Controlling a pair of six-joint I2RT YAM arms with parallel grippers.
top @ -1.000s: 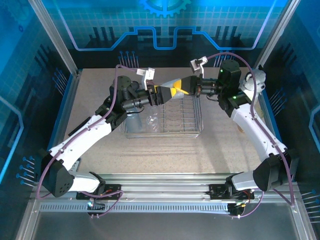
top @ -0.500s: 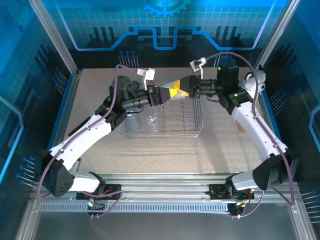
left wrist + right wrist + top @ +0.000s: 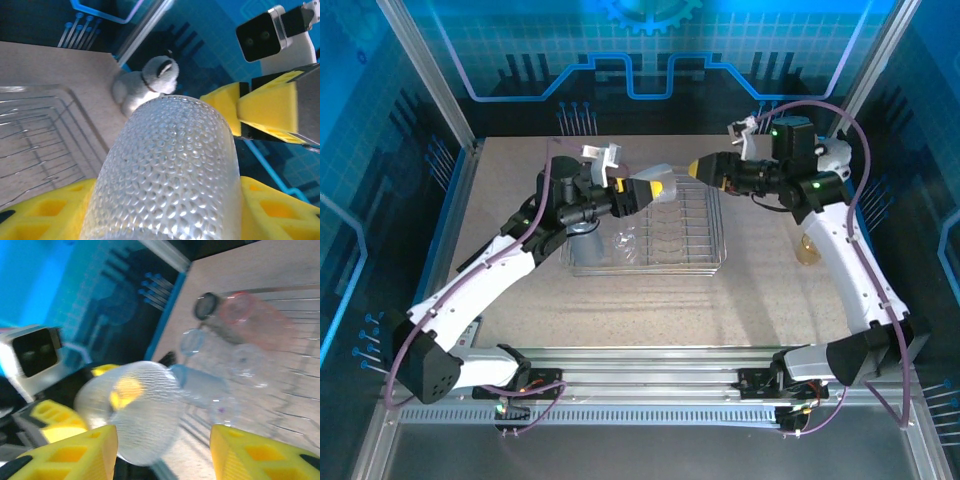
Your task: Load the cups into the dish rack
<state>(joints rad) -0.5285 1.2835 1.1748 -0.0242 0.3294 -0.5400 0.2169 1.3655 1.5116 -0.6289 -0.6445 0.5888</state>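
the left end effector [image 3: 656, 188] is clenched on a clear cup [image 3: 658, 176] with a dimpled wall, held lying sideways above the far edge of the dish rack [image 3: 705, 262]. in the left wrist view its yellow fingers [image 3: 46, 210] press on both sides of the cup's lower part, and the cup's free end points toward the right end effector [image 3: 697, 168]. that one is released, its fingers [image 3: 75, 450] half open with nothing between them, just apart from the cup. inside the rack lie a pink cup [image 3: 256, 316], a grey cup [image 3: 210, 310] and a pale blue cup [image 3: 202, 386]. a yellowish cup [image 3: 808, 250] stands on the bench [image 3: 520, 170] right of the rack. a plush animal [image 3: 147, 82] sits beyond the rack.
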